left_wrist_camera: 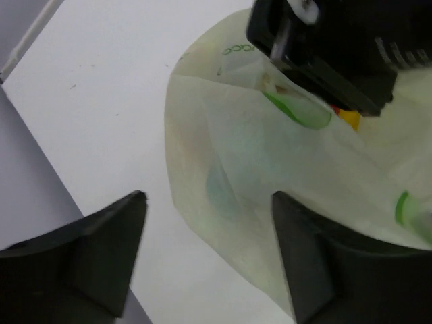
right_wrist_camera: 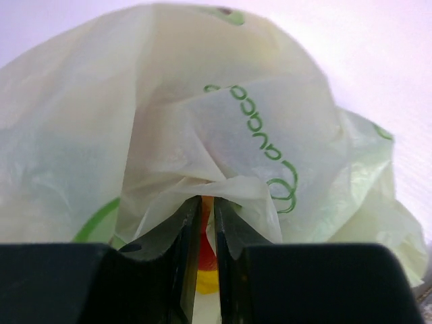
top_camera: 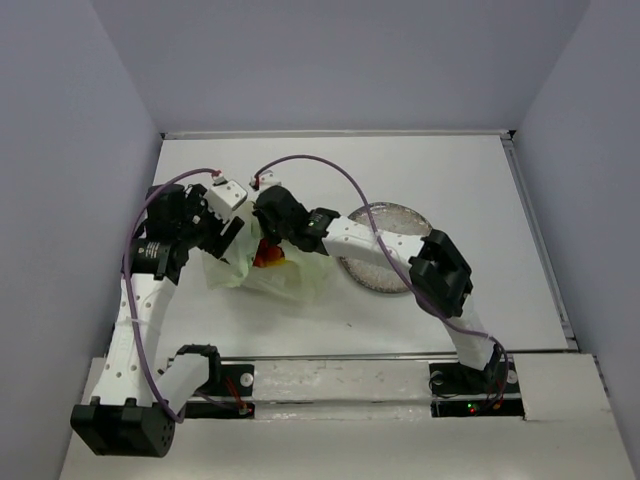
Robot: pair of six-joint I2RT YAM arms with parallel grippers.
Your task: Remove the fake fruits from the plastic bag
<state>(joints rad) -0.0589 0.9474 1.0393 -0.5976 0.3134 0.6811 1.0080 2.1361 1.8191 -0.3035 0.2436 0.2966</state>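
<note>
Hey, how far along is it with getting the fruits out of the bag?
Nothing is out yet: no fruit shows on the plate, and red and yellow fake fruits sit inside the plastic bag. In hand: the right gripper pinches a bag fold; the left gripper hangs open beside it. All fruits are left.

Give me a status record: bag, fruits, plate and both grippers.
bag: crumpled, left of plate
fruits: red and yellow showing, inside bag
plate: partly hidden, no fruit seen on it
left gripper: fingers open over bag's edge
right gripper: fingers pinched on a bag fold
</note>
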